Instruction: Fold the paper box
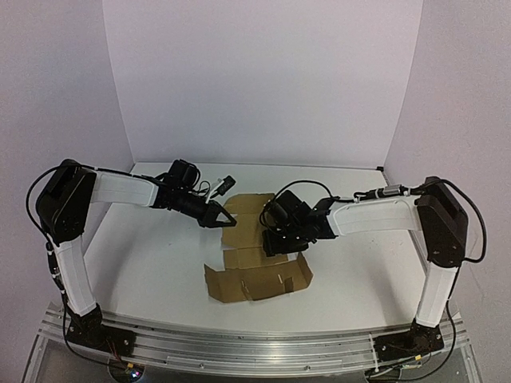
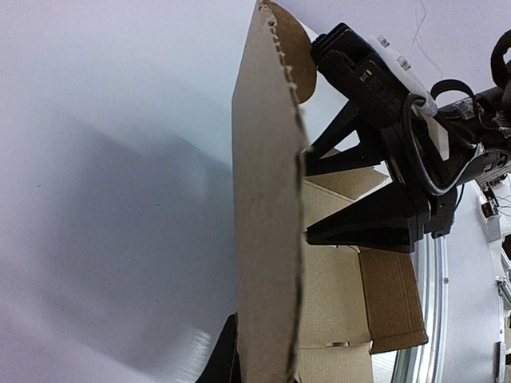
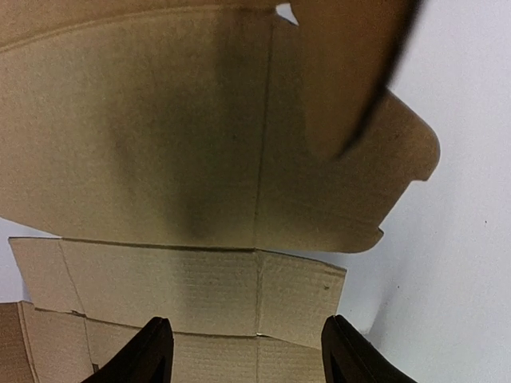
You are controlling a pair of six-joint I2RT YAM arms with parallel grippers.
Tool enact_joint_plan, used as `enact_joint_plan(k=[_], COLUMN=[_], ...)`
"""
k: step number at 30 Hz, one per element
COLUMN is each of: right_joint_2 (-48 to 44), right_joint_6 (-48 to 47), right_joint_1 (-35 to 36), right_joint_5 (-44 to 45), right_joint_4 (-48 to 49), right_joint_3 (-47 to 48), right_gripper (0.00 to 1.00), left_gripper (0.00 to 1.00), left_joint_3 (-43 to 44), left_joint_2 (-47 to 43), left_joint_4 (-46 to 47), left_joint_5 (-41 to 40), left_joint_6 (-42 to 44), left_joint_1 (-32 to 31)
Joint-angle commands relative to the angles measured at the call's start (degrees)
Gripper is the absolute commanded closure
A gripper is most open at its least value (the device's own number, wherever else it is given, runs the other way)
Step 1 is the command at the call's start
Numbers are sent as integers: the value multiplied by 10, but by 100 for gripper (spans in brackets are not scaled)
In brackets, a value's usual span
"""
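The paper box (image 1: 255,275) is a brown cardboard die-cut sheet lying partly folded in the middle of the table, its near panels curled up. My left gripper (image 1: 214,217) is shut on the sheet's left flap (image 2: 267,199), which stands upright; one finger (image 2: 225,359) shows beside it and the other is hidden behind it. My right gripper (image 1: 275,242) hovers open just over the sheet's middle panels (image 3: 160,159). Its fingers (image 3: 152,355) straddle a creased panel and hold nothing. From the left wrist view, the right gripper (image 2: 307,195) stands just beyond the raised flap.
The white table (image 1: 144,255) is bounded by white walls at the back and sides. An aluminium rail (image 1: 255,339) with both arm bases runs along the near edge. A cable (image 1: 375,194) loops off the right arm.
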Motion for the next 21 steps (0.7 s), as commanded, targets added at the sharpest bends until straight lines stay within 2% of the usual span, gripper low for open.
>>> enact_joint_plan(k=[1, 4, 8, 11, 15, 18, 21], right_joint_2=[6, -30, -135, -189, -255, -300, -303], right_joint_6=[3, -11, -47, -67, -38, -8, 19], right_joint_1=[-4, -4, -7, -27, -95, -147, -185], right_joint_5=[-2, -21, -88, -178, -321, -311, -250], right_joint_4=[-2, 35, 164, 181, 180, 170, 169], right_joint_3=[16, -4, -90, -109, -156, -209, -237], right_gripper=[34, 32, 30, 30, 31, 36, 53], left_gripper=[100, 100, 100, 100, 100, 100, 100], left_joint_3=[13, 17, -31, -71, -92, -97, -102], left_joint_2=[-33, -40, -80, -101, -113, -119, -121], left_joint_4=[14, 23, 68, 109, 128, 128, 119], left_joint_5=[8, 33, 66, 62, 60, 58, 58], left_joint_6=[-15, -15, 57, 110, 172, 197, 206], left_joint_1=[4, 19, 22, 21, 20, 21, 21])
